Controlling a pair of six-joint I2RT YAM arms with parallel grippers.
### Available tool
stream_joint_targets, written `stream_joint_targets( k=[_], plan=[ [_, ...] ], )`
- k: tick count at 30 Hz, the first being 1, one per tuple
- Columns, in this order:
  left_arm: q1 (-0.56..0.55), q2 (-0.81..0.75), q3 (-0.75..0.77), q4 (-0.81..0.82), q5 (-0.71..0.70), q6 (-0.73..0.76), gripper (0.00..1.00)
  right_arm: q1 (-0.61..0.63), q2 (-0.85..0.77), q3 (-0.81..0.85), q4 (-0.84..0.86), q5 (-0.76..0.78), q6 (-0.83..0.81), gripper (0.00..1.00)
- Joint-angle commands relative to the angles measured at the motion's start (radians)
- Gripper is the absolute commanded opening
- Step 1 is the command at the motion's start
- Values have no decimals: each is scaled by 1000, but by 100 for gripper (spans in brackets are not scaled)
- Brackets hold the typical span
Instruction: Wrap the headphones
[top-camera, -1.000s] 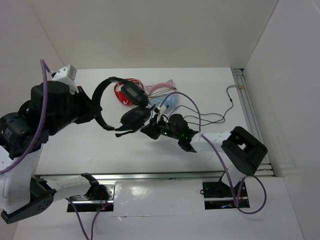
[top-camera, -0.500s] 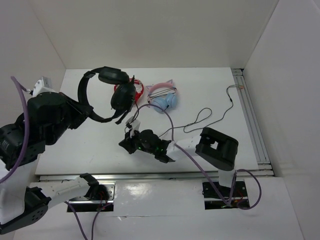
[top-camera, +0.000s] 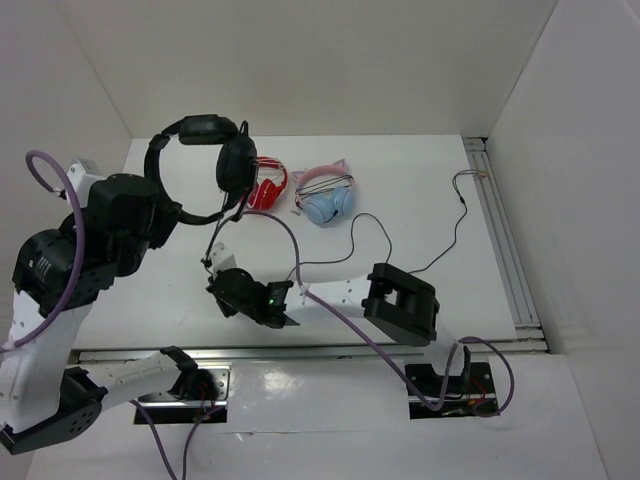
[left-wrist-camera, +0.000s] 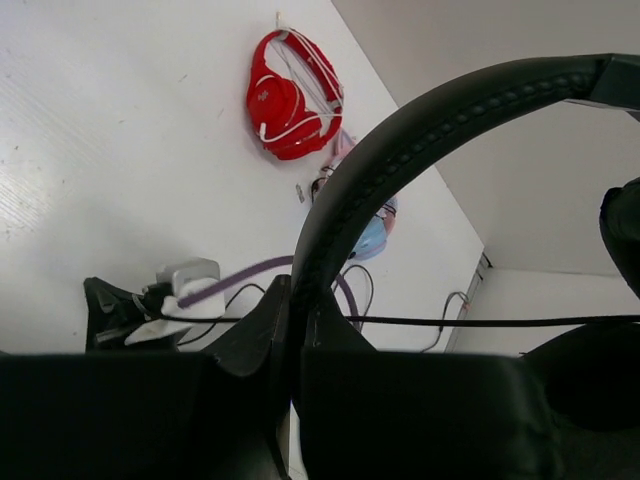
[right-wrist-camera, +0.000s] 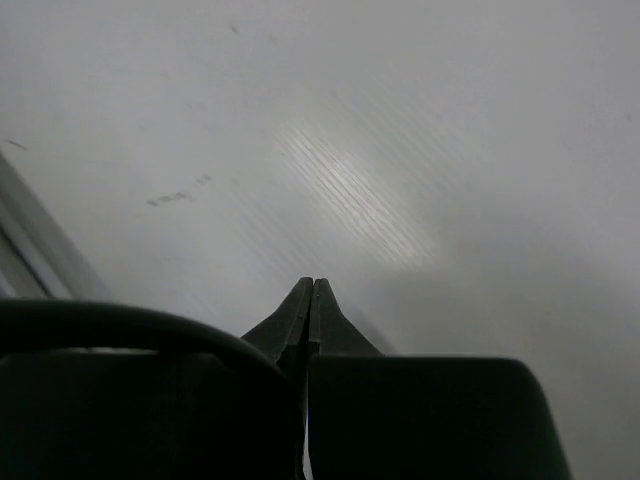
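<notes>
- The left gripper (left-wrist-camera: 297, 300) clamps the headband of the all-black over-ear headphones (top-camera: 235, 165), raised over the white tabletop (top-camera: 430, 170) at its left side.
- The right gripper (right-wrist-camera: 311, 292) is pinched together, apparently on their thin black cable (left-wrist-camera: 450, 321).
- Risk: the taut cable could slip free or strain its joint.

Blk headphones (top-camera: 237, 165), red-wht pair (top-camera: 266, 188), blue-pink pair (top-camera: 328, 203).

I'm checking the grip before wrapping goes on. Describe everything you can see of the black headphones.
The black headphones are all black: a padded, stitched headband and two round earcups, matte like leatherette. They are held in the air over the left of the table, the left gripper shut on the headband. Their thin cable runs taut toward the shut right gripper, then trails loosely across the table.
</notes>
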Motion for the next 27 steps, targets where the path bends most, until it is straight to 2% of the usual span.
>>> stream_joint_targets(
  k=[1, 7, 16, 21, 27],
  plan=[
    [12, 18, 39, 55, -43, -52, 0, -17, 58, 54, -237, 54, 26, 0],
    [32, 72, -3, 11, -180, -74, 0, 71, -52, -76, -156, 81, -22, 0],
    [89, 110, -150, -14, -263, -89, 0, 193, -222, -66, -211, 134, -54, 0],
    [179, 159, -191, -25, -240, 26, 0, 226, -345, -90, -266, 212, -45, 0],
    [221, 204, -303, 1, -171, 179, 0, 259, -465, -64, -454, 439, -57, 0]
  ],
)
